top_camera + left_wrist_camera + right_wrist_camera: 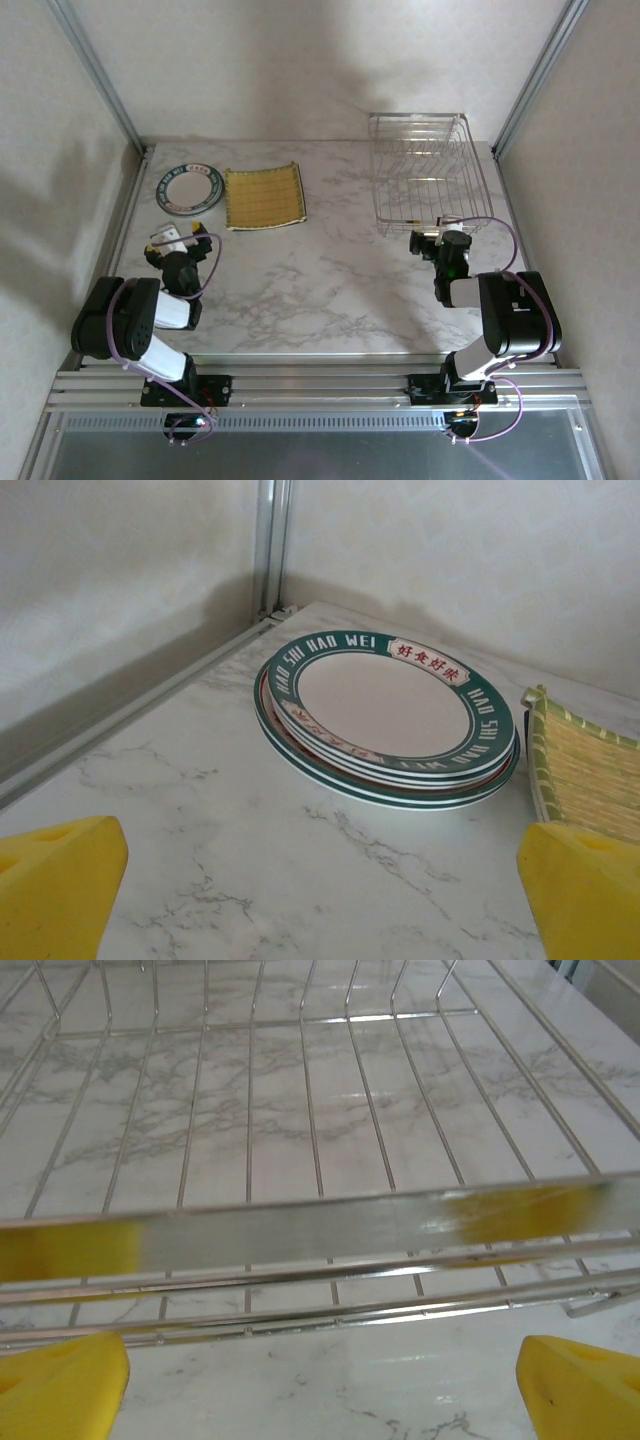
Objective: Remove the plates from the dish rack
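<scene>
the stack of round green-rimmed plates [189,187] lay flat at the far left of the marble worktop [320,290], with the yellow grid-patterned square plate [263,196] just beside it on the right. the wire dish rack [425,170] stood at the far right, well apart from them, marble showing through its wire floor. the left hand [181,238] was raised on the near side of the stack, fingers spread wide, gripping nothing. the right hand [432,241] faced the rack's near rim, likewise spread.
</scene>
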Robot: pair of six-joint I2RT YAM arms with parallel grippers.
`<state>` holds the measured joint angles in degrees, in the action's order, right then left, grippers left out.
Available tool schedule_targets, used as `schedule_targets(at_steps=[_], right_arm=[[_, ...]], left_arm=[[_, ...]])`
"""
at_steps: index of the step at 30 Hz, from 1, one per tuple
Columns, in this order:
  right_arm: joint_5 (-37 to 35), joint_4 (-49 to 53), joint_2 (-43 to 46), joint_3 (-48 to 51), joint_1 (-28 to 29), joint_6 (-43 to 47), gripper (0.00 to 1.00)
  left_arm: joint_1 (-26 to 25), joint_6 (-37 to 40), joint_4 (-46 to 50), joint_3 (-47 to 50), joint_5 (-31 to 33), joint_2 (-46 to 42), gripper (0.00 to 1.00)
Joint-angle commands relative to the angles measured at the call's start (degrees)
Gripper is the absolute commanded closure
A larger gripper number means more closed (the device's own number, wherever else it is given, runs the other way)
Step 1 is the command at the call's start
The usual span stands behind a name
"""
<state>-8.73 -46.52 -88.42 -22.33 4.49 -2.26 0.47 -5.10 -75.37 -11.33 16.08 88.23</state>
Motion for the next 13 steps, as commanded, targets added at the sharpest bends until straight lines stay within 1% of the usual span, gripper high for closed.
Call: schedule_targets(at_steps=[1,3,13], right_arm=[[0.47,-2.88,-0.17,0.27,-0.08,0.59,0.01],[0.46,-3.25,-0.31,0.38,-0.05,0.59,0.01],[0.50,-3.22,-0.17,0.30,-0.01,0.61,0.01]], left_arm=[[0.26,-0.12,-2.06,0.13,-1.09,-0.10,0.00],[0.23,0.02,-3.21,0.35,-1.05,0.25,0.00],[0.23,0.01,-2.65,0.26,-1.11,0.07,0.01]])
